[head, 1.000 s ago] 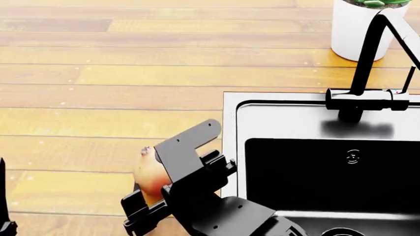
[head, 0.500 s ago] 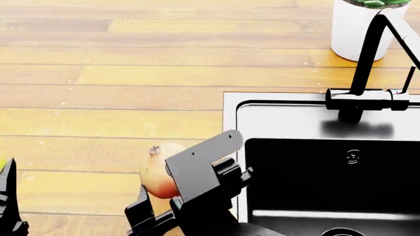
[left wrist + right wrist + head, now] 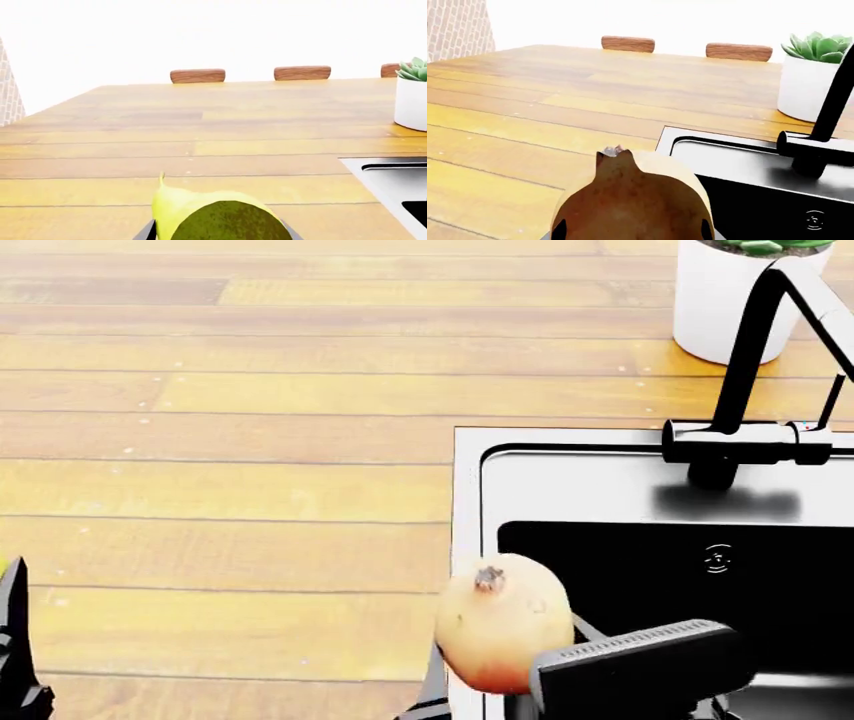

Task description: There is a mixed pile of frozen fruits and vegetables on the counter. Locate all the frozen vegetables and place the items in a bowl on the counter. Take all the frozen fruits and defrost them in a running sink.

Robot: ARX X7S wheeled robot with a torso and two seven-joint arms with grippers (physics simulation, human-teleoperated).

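My right gripper (image 3: 527, 688) is shut on the round orange-red fruit (image 3: 503, 624) and holds it over the left rim of the steel sink (image 3: 467, 472), nub end up. In the right wrist view the fruit (image 3: 630, 197) fills the space between the jaws, with the sink (image 3: 694, 145) just beyond it. My left gripper (image 3: 14, 640) shows at the head view's lower left edge. In the left wrist view it is shut on a yellow-green item with a thin stem tip (image 3: 213, 217), above the wooden counter (image 3: 200, 130). The eggplant and the bowl are out of view.
A tall black faucet (image 3: 741, 360) with a thin lever stands at the sink's back edge. A white plant pot (image 3: 721, 300) stands behind it on the counter (image 3: 227, 440). Wooden chair backs (image 3: 197, 75) show past the counter's far edge.
My right gripper has carried the orange-red fruit to the right, from over the counter to over the sink's left rim, and has turned. The left gripper has barely moved.
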